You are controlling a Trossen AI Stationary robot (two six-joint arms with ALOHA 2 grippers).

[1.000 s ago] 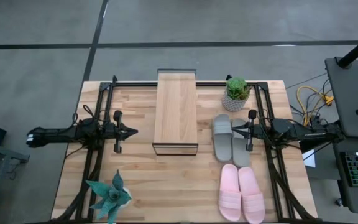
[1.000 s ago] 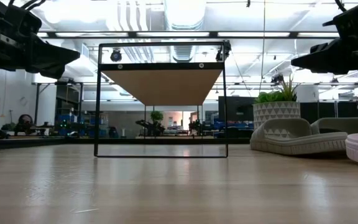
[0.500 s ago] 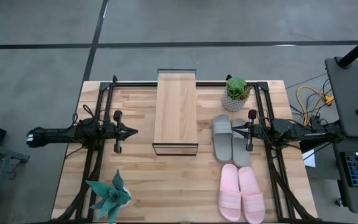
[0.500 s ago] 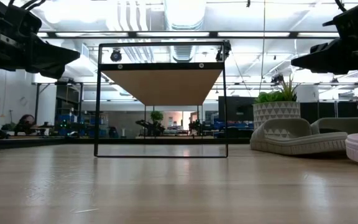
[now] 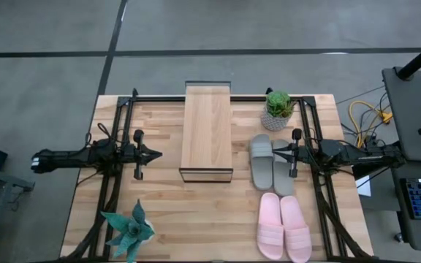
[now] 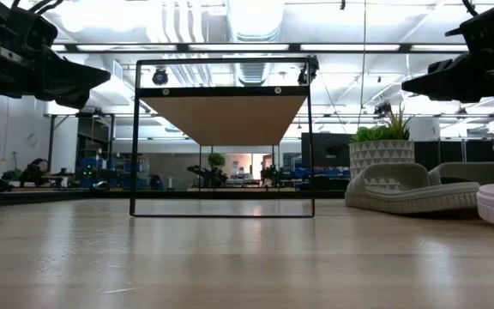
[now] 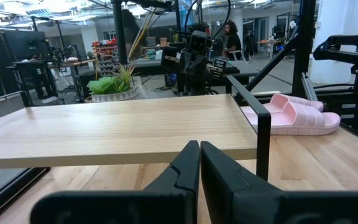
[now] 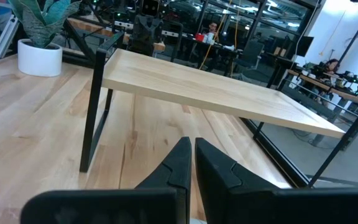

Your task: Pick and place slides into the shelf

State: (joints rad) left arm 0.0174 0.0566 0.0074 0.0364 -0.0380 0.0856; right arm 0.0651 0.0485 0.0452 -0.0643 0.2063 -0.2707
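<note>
The shelf (image 5: pixel 207 131), a light wood plank on a thin black frame, stands on its frame at the table's middle, also in the low view (image 6: pixel 224 116). The grey slides (image 5: pixel 269 162) lie side by side to its right, soles down (image 6: pixel 410 189). The pink slides (image 5: pixel 283 228) lie nearer the near edge (image 7: pixel 294 113). My left gripper (image 5: pixel 158 153) hovers shut left of the shelf (image 7: pixel 199 144). My right gripper (image 5: pixel 272 152) hovers shut above the grey pair, pointing at the shelf (image 8: pixel 191 142). Both are raised well off the table in the low view.
A green plant in a white patterned pot (image 5: pixel 278 109) stands at the far right, just beyond the grey slides. A blue-green plant (image 5: pixel 129 230) stands at the near left corner. Bare tabletop lies in front of the shelf (image 5: pixel 196 212). People show in the room behind.
</note>
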